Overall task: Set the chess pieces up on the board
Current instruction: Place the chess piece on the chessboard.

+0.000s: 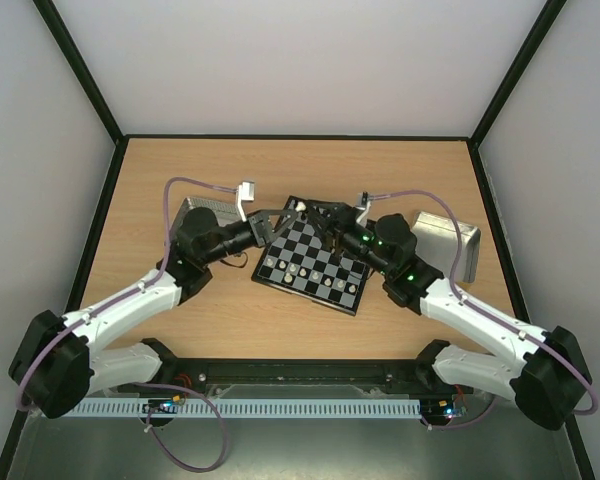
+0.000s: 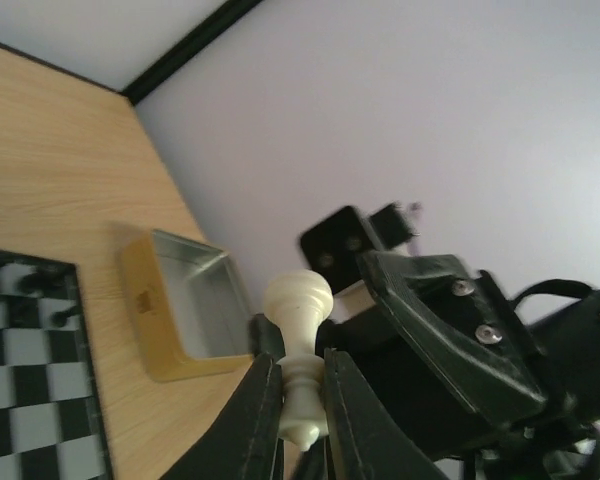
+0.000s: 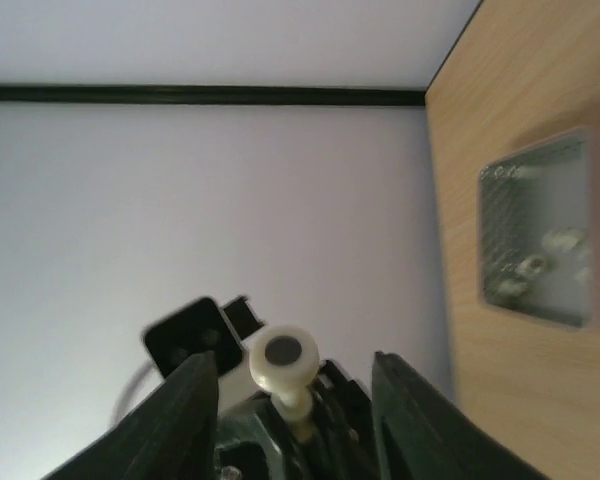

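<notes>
Arm bases sit at the near edge of the table (image 1: 280,170), and both arms reach forward and inward. Just beyond them the board (image 1: 315,258) lies flat, turned at an angle to the table edge. Several cream pieces (image 1: 302,270) stand on the rows nearest the bases. The left wrist view shows a few black pieces (image 2: 25,284) on squares at the board's edge. Over the far part of the board the two grippers meet tip to tip. The left gripper (image 2: 302,400) is clamped on a cream-white bishop (image 2: 298,330). Its fingers press the head end, and the bishop is held clear of the board and tilted a little. The right gripper (image 3: 292,378) faces the same bishop from the other end, so its camera looks at the bishop's round base. Its fingers (image 3: 195,400) stand apart on either side of the bishop with a gap to each, and neither touches it. Level with the grippers, a metal tray (image 1: 205,212) lies left of the board, and the right wrist view shows a few pale pieces inside it. A second metal tray (image 1: 445,240) lies right of the board. Farther back is bare wood, then the pale wall.
</notes>
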You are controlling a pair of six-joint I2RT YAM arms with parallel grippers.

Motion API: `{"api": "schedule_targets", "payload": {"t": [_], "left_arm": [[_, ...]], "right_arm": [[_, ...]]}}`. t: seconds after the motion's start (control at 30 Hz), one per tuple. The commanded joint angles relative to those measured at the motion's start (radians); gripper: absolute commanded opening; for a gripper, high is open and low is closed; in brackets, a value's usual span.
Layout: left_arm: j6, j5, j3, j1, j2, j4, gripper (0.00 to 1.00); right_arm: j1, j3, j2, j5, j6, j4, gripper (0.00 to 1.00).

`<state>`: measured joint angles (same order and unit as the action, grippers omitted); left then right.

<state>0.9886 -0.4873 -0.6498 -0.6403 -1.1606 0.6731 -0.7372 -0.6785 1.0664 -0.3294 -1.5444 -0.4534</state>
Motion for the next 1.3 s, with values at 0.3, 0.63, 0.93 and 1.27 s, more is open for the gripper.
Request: {"api": "schedule_targets", "payload": {"t": [0.3, 0.63, 0.93, 1.27], "left_arm": [[-0.463, 0.149, -0.378, -0.056, -0.066, -1.087, 0.05], [-0.573, 0.388, -0.66, -0.251, -0.361, -1.577, 0.06], [-0.61, 0.4, -0.792, -0.333, -0.588, -1.678, 0.07], [-0.627, 0.398, -0.926, -0.343, -0.752, -1.729, 0.08]], "right_arm": [[-0.003, -0.064, -0.221, 0.571, 0.405, 0.641, 0.64], [-0.004, -0.028, -0.363, 0.845, 0.447, 0.841, 0.65], [-0.004, 0.029, -0.42, 0.85, 0.432, 0.844, 0.65], [-0.003, 0.068, -0.485, 0.876, 0.428, 0.874, 0.65]]}}
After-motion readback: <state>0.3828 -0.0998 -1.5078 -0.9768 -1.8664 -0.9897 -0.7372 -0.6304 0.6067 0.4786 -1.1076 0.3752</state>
